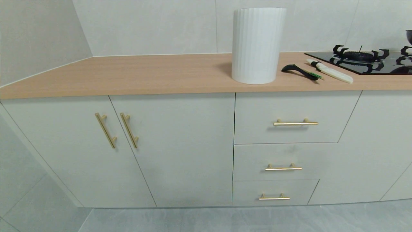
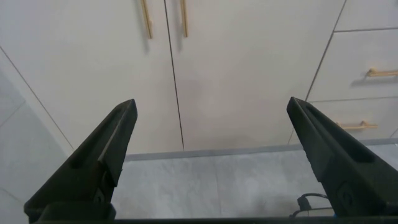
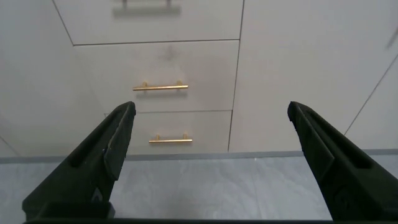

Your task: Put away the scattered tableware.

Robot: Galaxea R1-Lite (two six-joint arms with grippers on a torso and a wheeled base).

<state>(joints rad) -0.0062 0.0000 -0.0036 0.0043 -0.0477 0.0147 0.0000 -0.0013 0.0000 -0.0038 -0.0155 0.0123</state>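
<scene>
A black curved-handled peeler [image 1: 299,71] and a white knife [image 1: 333,72] lie near the wooden bench's [image 1: 145,74] front edge, between a tall white ribbed cylinder [image 1: 257,45] and the black gas hob [image 1: 360,61]. The left tool [image 2: 211,109] and the right tool [image 3: 211,109] are spread wide and empty, low before the pale cabinet fronts [image 1: 180,145].

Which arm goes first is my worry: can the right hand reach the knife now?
Probably not yet: the right hand hangs low, open, facing the drawers; the knife lies up on the counter.

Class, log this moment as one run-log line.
left gripper open, empty | right gripper open, empty | knife, black tool beside white canister on counter
</scene>
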